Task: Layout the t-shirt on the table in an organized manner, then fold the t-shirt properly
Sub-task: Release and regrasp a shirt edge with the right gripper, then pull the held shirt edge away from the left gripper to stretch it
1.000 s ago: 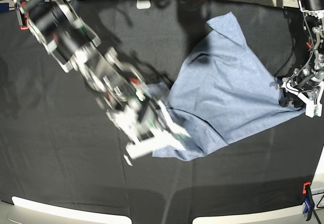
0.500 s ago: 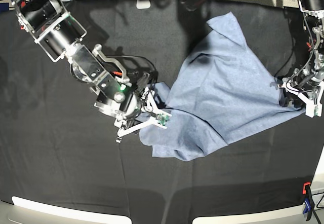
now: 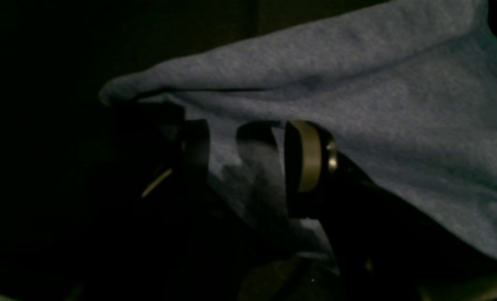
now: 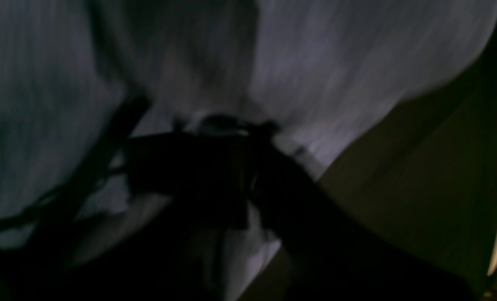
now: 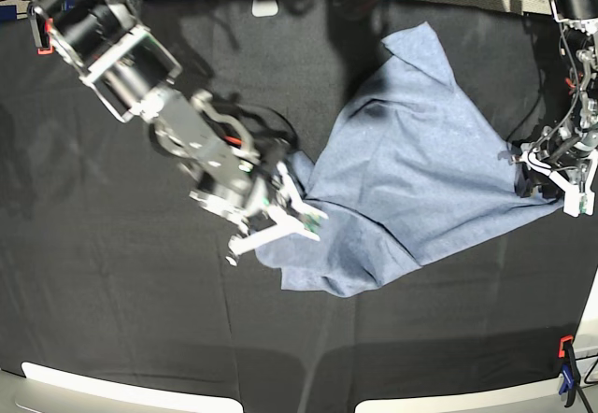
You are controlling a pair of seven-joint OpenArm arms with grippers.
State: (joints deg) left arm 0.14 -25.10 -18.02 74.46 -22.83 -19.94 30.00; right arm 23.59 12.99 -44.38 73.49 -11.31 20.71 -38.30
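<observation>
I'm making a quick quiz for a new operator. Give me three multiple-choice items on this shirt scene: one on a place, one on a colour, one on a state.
1. Where does the t-shirt lie on the table in the base view?
A. right half
B. left edge
C. near left corner

2. What colour is the table's cover?
A. white
B. black
C. red

3. How does the left pincer stand?
A. open over the shirt's edge
B. shut on a sleeve
C. out of view

Answers: 1 A, the cloth lies spread right of centre; 2 B, dark fabric surrounds the shirt; 3 A, the left wrist view shows a gap between its fingers with cloth beneath.
</observation>
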